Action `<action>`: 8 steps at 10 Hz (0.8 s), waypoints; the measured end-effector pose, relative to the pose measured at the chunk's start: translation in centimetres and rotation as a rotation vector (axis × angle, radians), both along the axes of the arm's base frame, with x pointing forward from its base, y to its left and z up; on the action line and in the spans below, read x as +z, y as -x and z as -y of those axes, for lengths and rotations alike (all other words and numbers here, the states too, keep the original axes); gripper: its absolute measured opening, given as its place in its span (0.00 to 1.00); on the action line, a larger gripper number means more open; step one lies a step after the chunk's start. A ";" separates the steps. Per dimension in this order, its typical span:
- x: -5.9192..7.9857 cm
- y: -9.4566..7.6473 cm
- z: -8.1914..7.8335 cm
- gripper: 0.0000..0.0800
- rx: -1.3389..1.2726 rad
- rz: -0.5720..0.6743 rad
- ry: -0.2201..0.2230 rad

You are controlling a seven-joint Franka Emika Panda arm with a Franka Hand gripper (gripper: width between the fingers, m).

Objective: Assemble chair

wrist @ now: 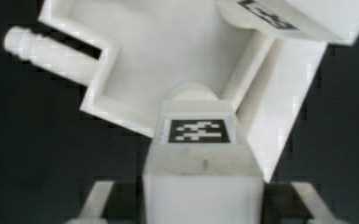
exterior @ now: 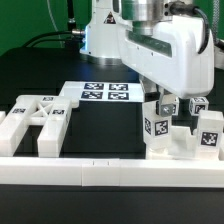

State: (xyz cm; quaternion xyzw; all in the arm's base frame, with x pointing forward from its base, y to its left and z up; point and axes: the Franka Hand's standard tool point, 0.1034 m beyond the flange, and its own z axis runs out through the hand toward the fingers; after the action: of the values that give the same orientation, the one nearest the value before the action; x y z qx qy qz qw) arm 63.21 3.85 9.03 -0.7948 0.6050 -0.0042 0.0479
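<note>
Fingertips of the gripper are hard to make out under the arm's white bulk in the exterior view and cut off at the frame edge in the wrist view, yet the jaws stand narrow, closed on the upright square post. That post stands off the marker board, toward the exterior view's right, close before a white slab. Its black-and-white tag shows only a blurred pattern, too soft to read.

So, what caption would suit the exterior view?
Robot's tool grips a tagged white post; loose chair frames lie at the exterior view's left.
</note>
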 end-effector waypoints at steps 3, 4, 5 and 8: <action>0.0 -0.2 -0.4 0.36 -0.176 0.001 -0.015; 0.0 -0.2 -0.4 0.36 -0.152 0.003 -0.013; -0.1 -0.2 -0.4 0.36 -0.121 0.003 -0.011; -0.5 -0.2 -0.7 0.77 0.059 0.014 0.010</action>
State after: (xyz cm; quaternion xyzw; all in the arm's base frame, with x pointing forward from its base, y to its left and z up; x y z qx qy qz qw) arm 63.37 4.55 8.54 -0.8126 0.5808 -0.0113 0.0480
